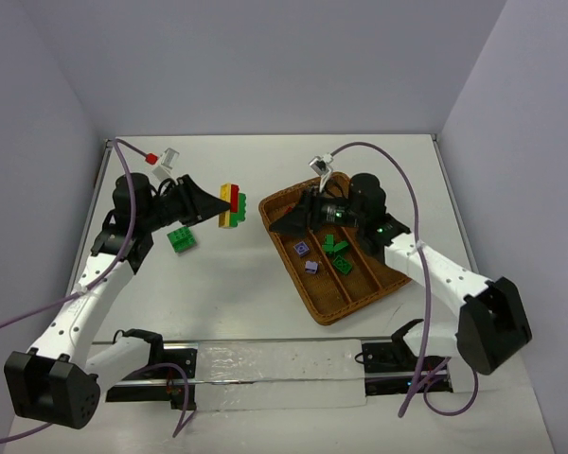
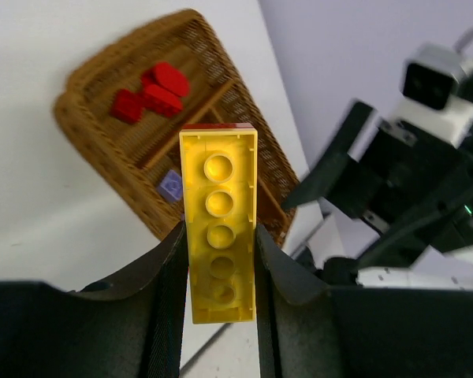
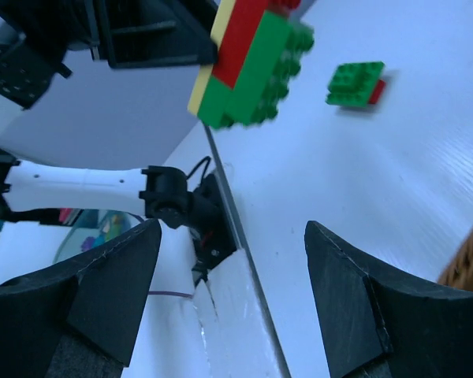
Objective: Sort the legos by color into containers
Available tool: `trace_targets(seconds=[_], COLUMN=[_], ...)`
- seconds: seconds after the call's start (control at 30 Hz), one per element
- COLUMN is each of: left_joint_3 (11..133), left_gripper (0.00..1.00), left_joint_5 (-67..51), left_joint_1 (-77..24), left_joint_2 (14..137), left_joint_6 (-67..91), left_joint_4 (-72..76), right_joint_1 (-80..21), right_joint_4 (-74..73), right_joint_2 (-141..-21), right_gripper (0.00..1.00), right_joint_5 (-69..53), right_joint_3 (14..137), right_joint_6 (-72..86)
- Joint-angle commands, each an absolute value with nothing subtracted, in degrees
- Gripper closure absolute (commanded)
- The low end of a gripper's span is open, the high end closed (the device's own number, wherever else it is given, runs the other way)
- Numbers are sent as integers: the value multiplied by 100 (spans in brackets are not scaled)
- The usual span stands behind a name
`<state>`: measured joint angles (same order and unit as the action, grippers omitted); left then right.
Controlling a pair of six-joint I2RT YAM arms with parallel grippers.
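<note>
Clump of yellow, red and green studded plastic bricks (image 1: 233, 205), clamped between the left gripper's (image 2: 218, 248) black fingers, just left of the brown wicker tray (image 1: 336, 317), small green-and-red brick (image 1: 181, 239) on the white table (image 1: 246, 303) nearby, right gripper (image 3: 232, 236) over the tray, spread wide, holding nothing

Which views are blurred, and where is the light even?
Top external: even light, faint shadows beside the brown woven wicker tray. Left wrist: the yellow studded brick is sharp on top, dim below. Right wrist: the green, red and yellow brick clump is blurred.
</note>
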<state>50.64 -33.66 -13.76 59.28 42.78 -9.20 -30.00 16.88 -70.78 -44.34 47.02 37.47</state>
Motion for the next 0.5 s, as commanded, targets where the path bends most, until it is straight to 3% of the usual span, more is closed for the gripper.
trace_targets(seconds=[0.0, 0.3, 0.47], left_joint_3=[5018, 4980, 4984], left_gripper=[100, 100, 100], left_joint_5=[-4510, -4836, -4931], left_joint_1=[-1330, -1327, -1335], left_joint_2=[5662, 5599, 5607], left_joint_6=[4543, 4718, 4797], left_joint_4=[9, 346, 455], right_joint_1=[-3006, -3031, -3146], right_joint_4=[2935, 4447, 4562], right_joint_2=[-7644, -8629, -8824], right_gripper=[19, 20, 20], right_joint_5=[-5265, -5660, -5616], right_joint_3=[5270, 5738, 6012], right_joint_6=[4238, 5425, 5563])
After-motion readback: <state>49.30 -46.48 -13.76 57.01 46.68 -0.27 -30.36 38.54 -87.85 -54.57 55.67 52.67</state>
